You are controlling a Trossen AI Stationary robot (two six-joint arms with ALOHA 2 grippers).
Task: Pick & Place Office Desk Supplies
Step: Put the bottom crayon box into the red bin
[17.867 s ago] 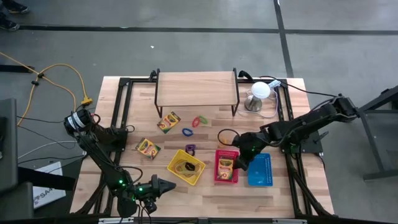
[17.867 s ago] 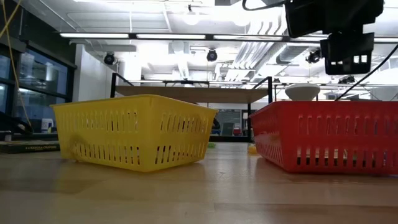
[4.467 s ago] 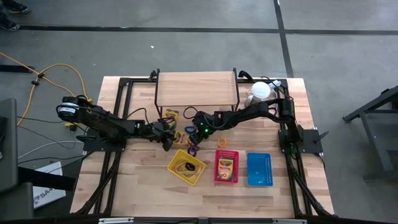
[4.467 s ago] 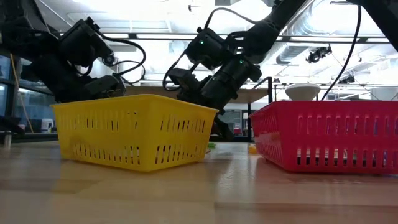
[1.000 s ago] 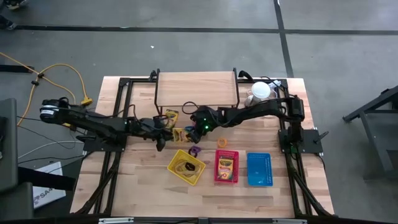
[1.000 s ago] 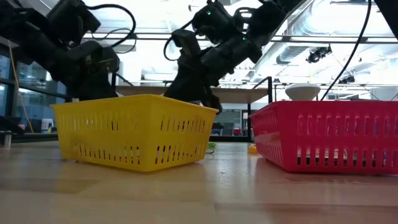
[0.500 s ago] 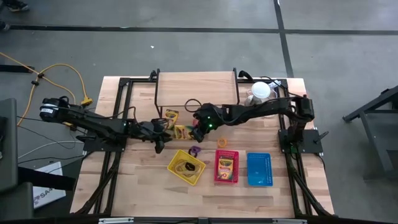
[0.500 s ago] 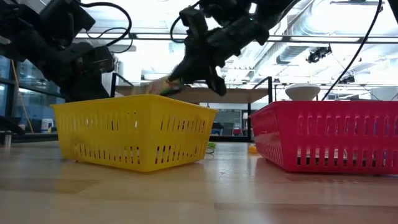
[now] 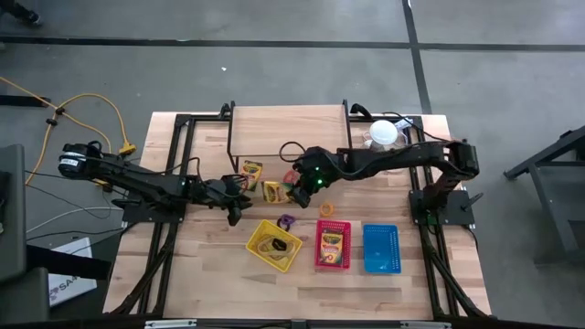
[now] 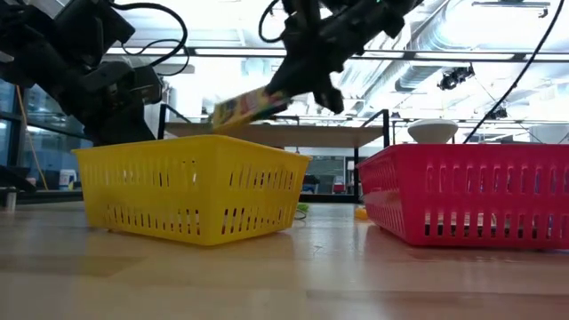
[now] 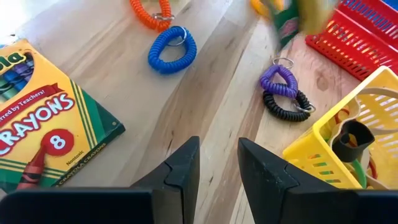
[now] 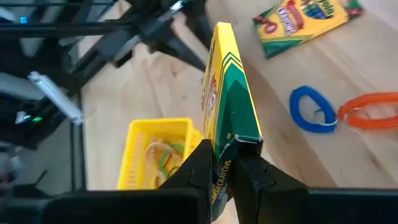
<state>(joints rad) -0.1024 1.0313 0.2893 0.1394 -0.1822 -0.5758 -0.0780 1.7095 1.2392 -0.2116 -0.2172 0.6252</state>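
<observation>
Two grippers over the table, right gripper [image 12: 225, 163] pinching a crayon box [image 12: 225, 121] edge-on above the wood, yellow basket [image 12: 160, 146] below and beyond it, left gripper [image 11: 217, 163] low, fingers parted and empty, second crayon box [image 11: 43, 118] just beside it.

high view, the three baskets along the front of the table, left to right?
yellow basket → red basket → blue basket
</observation>
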